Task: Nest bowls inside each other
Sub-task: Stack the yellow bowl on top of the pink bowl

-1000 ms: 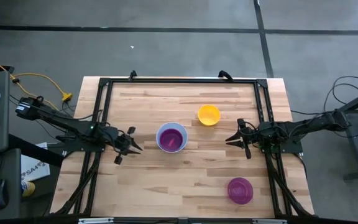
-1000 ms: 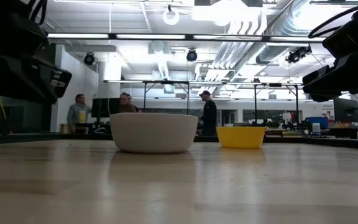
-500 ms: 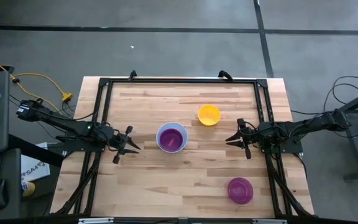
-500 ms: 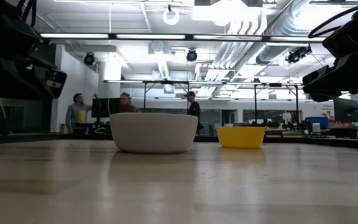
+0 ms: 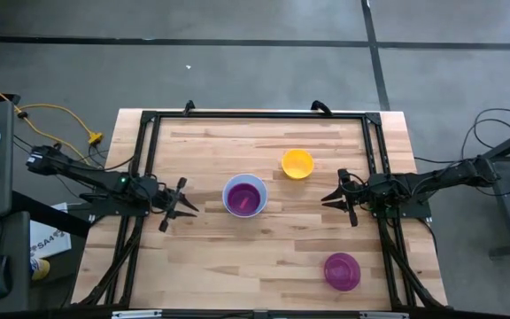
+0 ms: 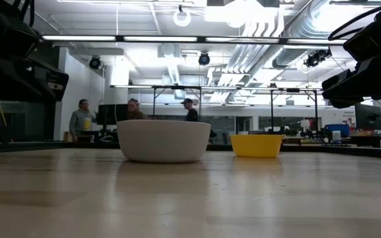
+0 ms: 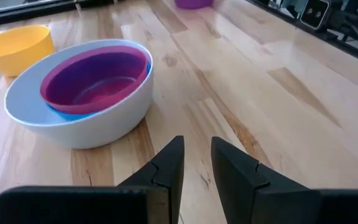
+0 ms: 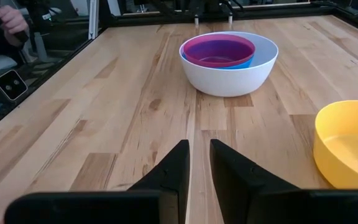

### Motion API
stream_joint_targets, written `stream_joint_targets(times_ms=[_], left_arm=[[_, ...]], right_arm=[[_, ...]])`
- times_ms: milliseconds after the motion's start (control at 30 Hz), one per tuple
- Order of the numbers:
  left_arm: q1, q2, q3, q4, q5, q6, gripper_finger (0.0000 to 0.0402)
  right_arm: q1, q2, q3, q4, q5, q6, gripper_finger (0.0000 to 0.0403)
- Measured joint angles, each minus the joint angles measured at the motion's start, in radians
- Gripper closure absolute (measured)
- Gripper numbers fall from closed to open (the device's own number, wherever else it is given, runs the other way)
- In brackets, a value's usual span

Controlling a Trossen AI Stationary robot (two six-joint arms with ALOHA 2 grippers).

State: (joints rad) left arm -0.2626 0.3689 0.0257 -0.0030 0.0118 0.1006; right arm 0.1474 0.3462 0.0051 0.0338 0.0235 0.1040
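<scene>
A white bowl (image 5: pixel 243 196) stands on its base mid-table, with a blue bowl (image 7: pixel 73 114) and a purple bowl (image 7: pixel 95 78) nested inside it. A yellow bowl (image 5: pixel 297 163) stands alone just beyond it toward the far right. Another purple-pink bowl (image 5: pixel 342 271) sits near the front right. My left gripper (image 5: pixel 180 206) hovers left of the white bowl, pointing at it, slightly open and empty (image 7: pixel 196 152). My right gripper (image 5: pixel 330 197) hovers right of the stack, also slightly open with nothing between its fingers (image 8: pixel 199 155).
A black metal frame (image 5: pixel 255 115) runs along the table's far edge and down both sides. Bare wood lies between each gripper and the bowls. In the low view, people stand in the room far behind the table.
My left gripper has drawn back a little toward the table's left edge, away from the white bowl. The bowls have not moved.
</scene>
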Motion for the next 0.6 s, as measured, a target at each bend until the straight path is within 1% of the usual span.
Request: stream_joint_targets(times_ms=[167,367,600], left_arm=[[0.0,-0.014,-0.001,-0.005,-0.007,0.013,0.032],[0.0,0.009,-0.003,-0.007,-0.017,0.084,0.032],[0.0,0.02,-0.003,-0.009,-0.018,0.113,0.032]], right_arm=[[0.0,0.0,0.0,0.0,0.0,0.0,0.0346],[0.0,0.0,0.0,0.0,0.0,0.0,0.0346],[0.0,0.0,0.0,0.0,0.0,0.0,0.0346]])
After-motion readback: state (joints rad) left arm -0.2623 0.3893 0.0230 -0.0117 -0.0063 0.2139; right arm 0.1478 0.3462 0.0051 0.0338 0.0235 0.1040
